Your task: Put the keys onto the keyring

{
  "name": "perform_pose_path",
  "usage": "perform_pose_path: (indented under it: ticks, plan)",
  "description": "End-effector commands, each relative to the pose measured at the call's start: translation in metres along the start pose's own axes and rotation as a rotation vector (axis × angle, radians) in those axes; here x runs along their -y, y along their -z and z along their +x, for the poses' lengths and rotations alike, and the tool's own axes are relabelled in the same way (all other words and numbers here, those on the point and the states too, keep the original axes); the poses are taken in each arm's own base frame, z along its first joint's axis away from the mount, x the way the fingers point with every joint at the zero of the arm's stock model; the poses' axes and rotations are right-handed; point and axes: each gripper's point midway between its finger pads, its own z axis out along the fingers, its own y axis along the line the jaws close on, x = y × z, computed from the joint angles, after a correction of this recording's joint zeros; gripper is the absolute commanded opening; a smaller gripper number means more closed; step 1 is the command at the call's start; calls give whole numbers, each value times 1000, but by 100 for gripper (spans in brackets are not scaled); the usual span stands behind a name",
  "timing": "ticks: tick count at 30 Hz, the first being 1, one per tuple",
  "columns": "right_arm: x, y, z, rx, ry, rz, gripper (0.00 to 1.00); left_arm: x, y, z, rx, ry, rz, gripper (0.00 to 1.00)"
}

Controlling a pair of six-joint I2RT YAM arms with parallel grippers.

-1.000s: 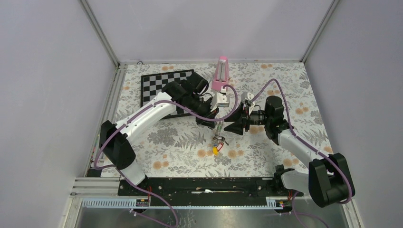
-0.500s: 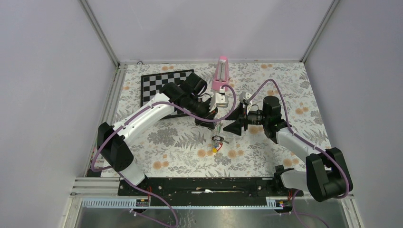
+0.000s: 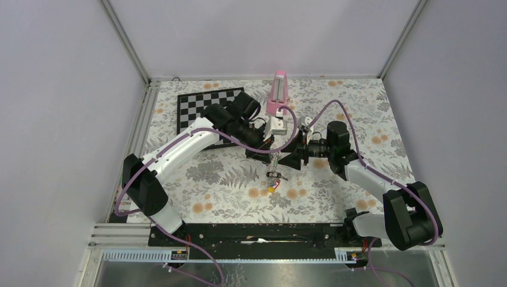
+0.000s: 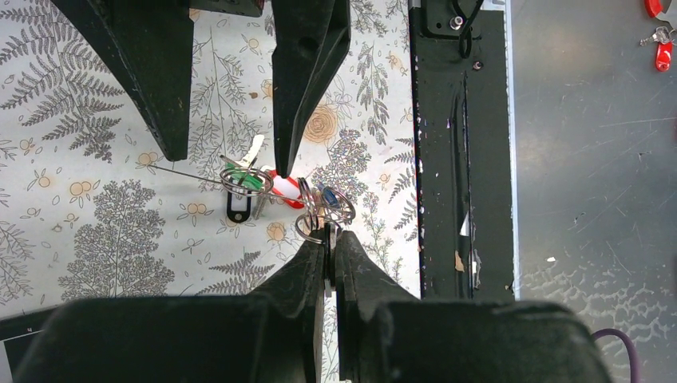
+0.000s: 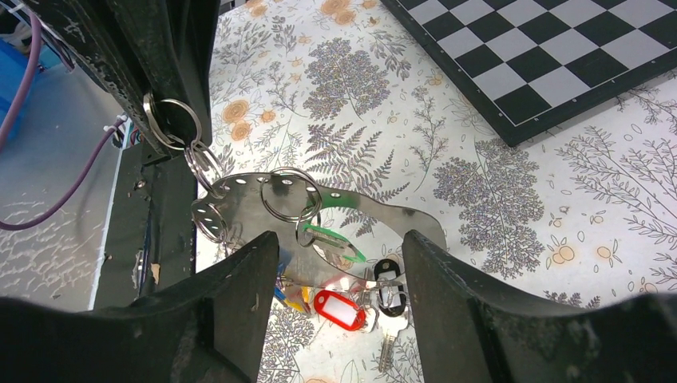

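Note:
My left gripper [image 4: 329,239] is shut on a small split ring [image 5: 170,120], held above the table [image 3: 272,152]. A chain of rings [image 5: 204,162] links it to the keyring [image 5: 239,195], which shows as a thin shiny metal piece with holes. From it hang keys with a green tag [image 5: 335,238], a black tag [image 5: 389,275], a red tag [image 5: 339,309] and yellow and blue tags [image 5: 291,299]. The bunch [image 3: 274,177] dangles to the cloth. My right gripper [image 5: 339,243] [image 3: 287,157] is open, its fingers [image 4: 307,72] either side of the keyring, just right of the left gripper.
A chessboard [image 3: 200,107] lies at the back left and a pink upright object [image 3: 279,89] stands behind the grippers. The black base rail [image 3: 257,233] runs along the near edge. Two more red-tagged keys [image 4: 661,52] lie on the grey metal beyond the rail.
My right gripper has barely moved, staying close to the left gripper and the hanging keys. The left gripper and its bunch have hardly moved.

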Motion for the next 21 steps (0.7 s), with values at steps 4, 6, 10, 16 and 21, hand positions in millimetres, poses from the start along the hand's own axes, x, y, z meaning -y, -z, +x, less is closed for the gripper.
perform_pose_path:
  ticks: [4,6,10,16,21]
  plan:
    - [1,-6,-24,35,92,-11,58,6,5,-14,60,-33,22,0]
    - [0,-6,-25,34,92,-16,50,6,4,-13,58,-30,25,0]
    - [1,-6,-25,26,95,-17,29,4,2,-11,51,-27,24,0]
    - [3,0,-26,-4,128,28,0,-4,2,-9,34,-36,-8,0]
    - [6,11,-21,-52,148,88,0,-10,-2,-8,29,-39,-15,0]
